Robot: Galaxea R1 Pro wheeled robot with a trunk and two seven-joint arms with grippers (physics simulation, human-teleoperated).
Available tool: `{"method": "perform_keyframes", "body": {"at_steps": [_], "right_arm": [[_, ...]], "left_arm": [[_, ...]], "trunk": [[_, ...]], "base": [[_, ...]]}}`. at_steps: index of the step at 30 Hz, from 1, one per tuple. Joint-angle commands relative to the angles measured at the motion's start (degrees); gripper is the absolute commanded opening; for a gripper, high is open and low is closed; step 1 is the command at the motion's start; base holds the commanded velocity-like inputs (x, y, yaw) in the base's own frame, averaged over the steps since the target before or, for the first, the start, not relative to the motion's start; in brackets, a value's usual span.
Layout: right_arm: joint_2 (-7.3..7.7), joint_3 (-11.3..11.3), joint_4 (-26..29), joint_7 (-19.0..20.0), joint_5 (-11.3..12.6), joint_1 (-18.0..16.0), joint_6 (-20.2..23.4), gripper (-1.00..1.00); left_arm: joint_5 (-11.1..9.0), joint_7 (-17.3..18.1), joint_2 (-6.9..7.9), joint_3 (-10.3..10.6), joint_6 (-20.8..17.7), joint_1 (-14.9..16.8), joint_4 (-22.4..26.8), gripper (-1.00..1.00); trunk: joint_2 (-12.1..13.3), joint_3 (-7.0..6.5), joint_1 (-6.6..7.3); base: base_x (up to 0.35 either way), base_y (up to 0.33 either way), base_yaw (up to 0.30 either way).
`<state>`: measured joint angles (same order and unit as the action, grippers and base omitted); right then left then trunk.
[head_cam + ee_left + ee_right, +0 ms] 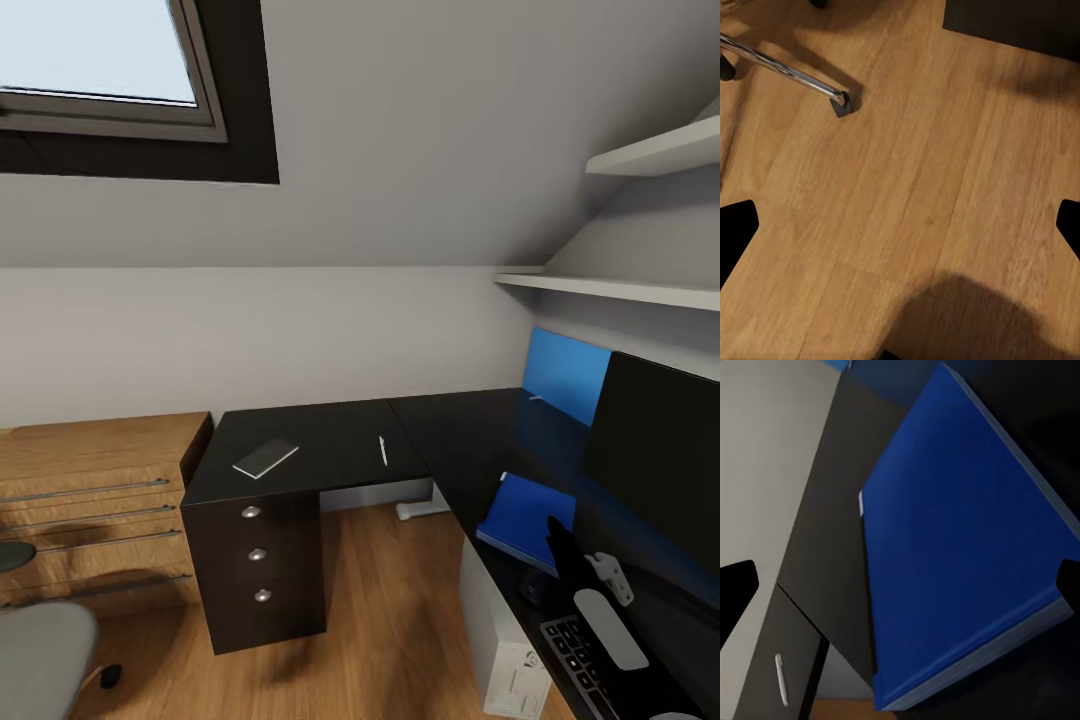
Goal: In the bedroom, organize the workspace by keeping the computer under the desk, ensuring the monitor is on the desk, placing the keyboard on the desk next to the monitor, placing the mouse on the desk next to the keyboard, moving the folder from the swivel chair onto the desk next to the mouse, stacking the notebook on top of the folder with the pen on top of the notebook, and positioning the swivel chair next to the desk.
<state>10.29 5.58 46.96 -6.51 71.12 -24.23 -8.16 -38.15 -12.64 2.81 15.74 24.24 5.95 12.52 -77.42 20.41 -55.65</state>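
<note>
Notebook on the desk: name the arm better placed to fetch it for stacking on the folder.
Left. The notebook lies on the desk's left wing. The right gripper hovers over the blue folder, far right.

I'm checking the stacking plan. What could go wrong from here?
1. The folder lies at the desk edge, so a nudge from the right claw might tip it off.
2. The notebook and pen lie on the far wing, perhaps beyond reach without moving the base.

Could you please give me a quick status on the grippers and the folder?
Right gripper above blue folder, jaws open. Folder on desk by monitor. Notebook and pen across the desk, untouched.
</note>
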Motion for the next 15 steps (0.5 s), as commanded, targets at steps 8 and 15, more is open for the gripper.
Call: {"method": "perform_keyframes", "body": {"at_steps": [8,15], "right_arm": [[-0.38,-2.5,4.7,0.3,-1.7,0.0,-0.5,1.00],[-3.28,-7.4,7.0,0.1,-13.0,0.0,-0.5,1.00]], "left_arm": [[-0.2,-0.5,0.01,0.4,0.1,0.0,0.1,1.00],[-0.2,-0.5,0.01,0.5,0.1,0.0,0.1,1.00]], "trunk": [[0.0,0.07,0.00],[0.0,0.07,0.00]], "base": [[0.000,0.000,0.000],[0.000,0.000,0.000]]}}
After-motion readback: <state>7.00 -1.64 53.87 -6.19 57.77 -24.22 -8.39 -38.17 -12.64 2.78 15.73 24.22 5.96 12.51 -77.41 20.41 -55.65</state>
